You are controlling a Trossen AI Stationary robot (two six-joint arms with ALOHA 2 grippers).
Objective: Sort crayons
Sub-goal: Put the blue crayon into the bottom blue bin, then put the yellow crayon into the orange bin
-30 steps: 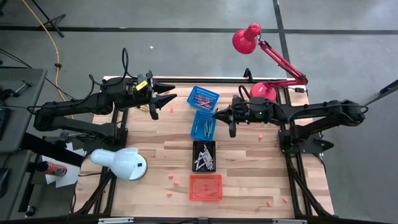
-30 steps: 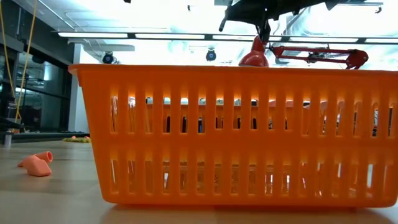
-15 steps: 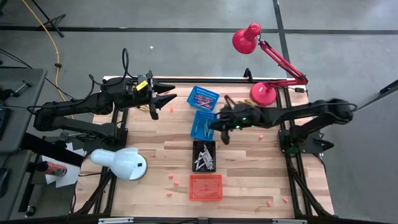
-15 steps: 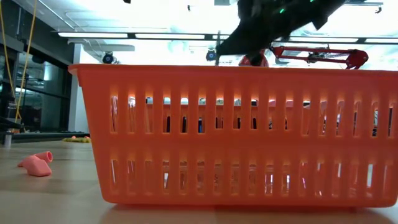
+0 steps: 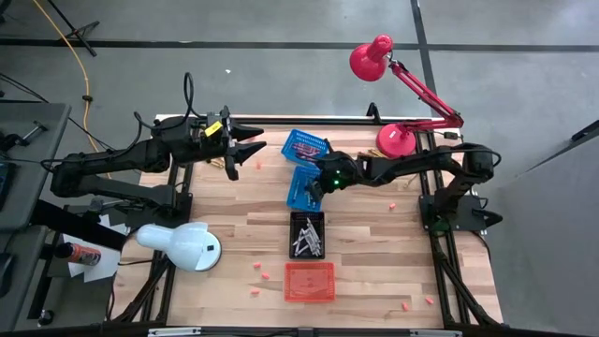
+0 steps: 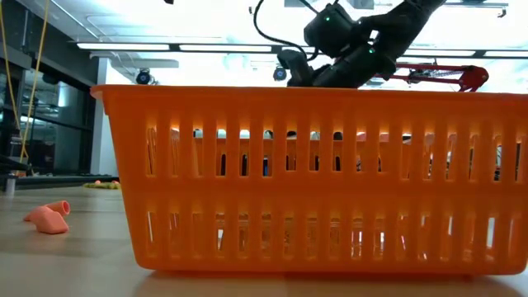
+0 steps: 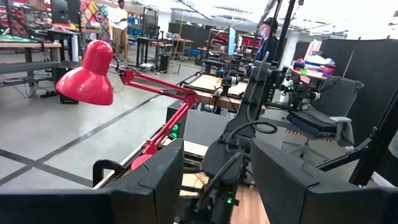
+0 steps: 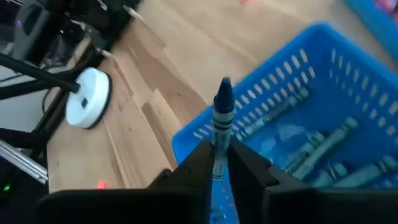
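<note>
In the right wrist view a blue crayon (image 8: pixel 221 115) stands between the fingers of my right gripper (image 8: pixel 222 163), which is shut on it. The gripper (image 5: pixel 314 186) hangs over the nearer of two blue baskets (image 5: pixel 299 190), whose floor holds several blue-green crayons (image 8: pixel 314 149). A second blue basket (image 5: pixel 306 146) with crayons lies beyond it. A black basket (image 5: pixel 307 234) with grey crayons and an orange basket (image 5: pixel 309 281) lie nearer the front. My left gripper (image 5: pixel 245 150) waits open in the air at the far left. My right gripper pinches the blue crayon's lower part (image 8: pixel 219 148) between its two fingers. The crayon runs along the fingers, and its pointed end (image 8: pixel 224 84) sticks out past them. The fingers slant down from the table's right. The crayon is clear of the basket below.
A white lamp (image 5: pixel 182 245) stands at the front left and a red lamp (image 5: pixel 394 139) at the far right. Small pink bits (image 5: pixel 265 275) lie on the wood near the orange basket (image 6: pixel 305 177), which fills the low view.
My right gripper has come down and toward the table's left, from beside the blue baskets to over the nearer one. Its wrist has rolled and it has tipped forward.
</note>
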